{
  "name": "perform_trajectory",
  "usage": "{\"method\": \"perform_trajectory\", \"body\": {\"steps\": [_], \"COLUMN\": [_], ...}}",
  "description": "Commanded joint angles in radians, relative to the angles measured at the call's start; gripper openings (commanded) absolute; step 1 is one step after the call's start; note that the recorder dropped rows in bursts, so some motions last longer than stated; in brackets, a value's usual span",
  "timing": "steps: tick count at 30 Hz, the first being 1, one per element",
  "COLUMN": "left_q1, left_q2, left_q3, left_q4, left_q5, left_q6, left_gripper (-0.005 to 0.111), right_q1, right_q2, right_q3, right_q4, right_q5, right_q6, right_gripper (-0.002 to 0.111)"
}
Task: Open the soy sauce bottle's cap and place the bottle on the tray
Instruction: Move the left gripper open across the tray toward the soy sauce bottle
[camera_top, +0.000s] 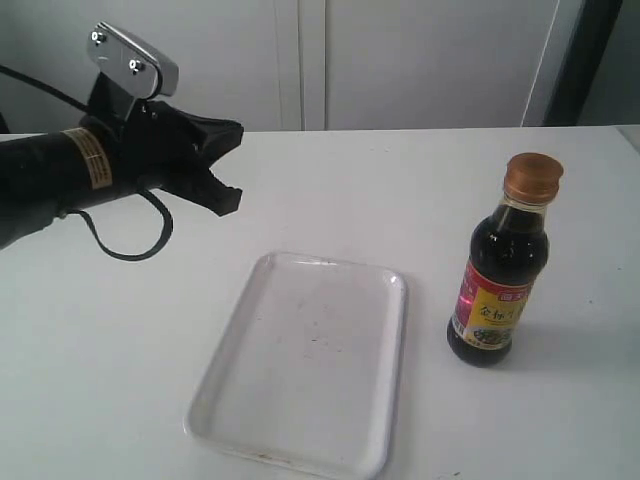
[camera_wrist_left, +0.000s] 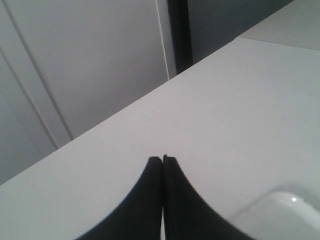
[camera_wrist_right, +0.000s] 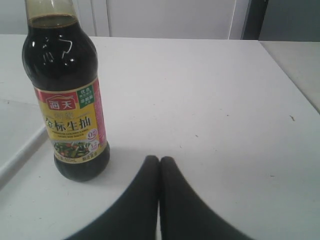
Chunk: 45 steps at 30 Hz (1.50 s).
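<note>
The soy sauce bottle (camera_top: 498, 272) stands upright on the white table to the right of the tray (camera_top: 306, 367), with its orange-brown cap (camera_top: 532, 178) down on the neck. The right wrist view shows the bottle (camera_wrist_right: 67, 95) close by, its cap cut off by the frame edge. My right gripper (camera_wrist_right: 159, 159) is shut and empty, low over the table beside the bottle's base, apart from it; the exterior view does not show it. My left gripper (camera_top: 232, 196) hangs shut and empty above the table, beyond the tray's far left corner (camera_wrist_left: 280, 210).
A black cable (camera_top: 130, 240) loops under the left arm. The table's far edge meets a pale wall (camera_top: 400, 60), with a dark vertical strip (camera_top: 580, 60) at the back right. The table's right edge (camera_wrist_right: 292, 80) lies beyond the bottle.
</note>
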<state>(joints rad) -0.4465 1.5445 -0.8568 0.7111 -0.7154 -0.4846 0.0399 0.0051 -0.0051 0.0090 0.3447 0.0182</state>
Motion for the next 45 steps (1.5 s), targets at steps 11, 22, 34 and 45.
{"method": "perform_trajectory", "body": {"steps": [11, 22, 34, 45], "left_q1": [-0.007, -0.007, -0.021, -0.126], "left_q2": [0.121, 0.216, 0.25, 0.25], "left_q3": [-0.004, -0.004, -0.004, -0.005], "left_q4": [0.21, 0.328, 0.42, 0.345], "left_q5": [-0.349, -0.506, -0.506, -0.506], "left_q6": [-0.069, -0.093, -0.123, -0.117], "left_gripper": [0.0, 0.0, 0.0, 0.065], "right_q1": [-0.011, -0.011, -0.011, -0.011], "right_q2": [-0.005, -0.005, -0.005, -0.005], "right_q3": [0.005, 0.005, 0.005, 0.005], "right_q4": [-0.001, -0.001, -0.001, -0.001], "right_q5": [-0.003, -0.003, -0.003, -0.003], "right_q6": [0.005, 0.03, 0.023, 0.023], "right_gripper": [0.0, 0.0, 0.0, 0.0]}}
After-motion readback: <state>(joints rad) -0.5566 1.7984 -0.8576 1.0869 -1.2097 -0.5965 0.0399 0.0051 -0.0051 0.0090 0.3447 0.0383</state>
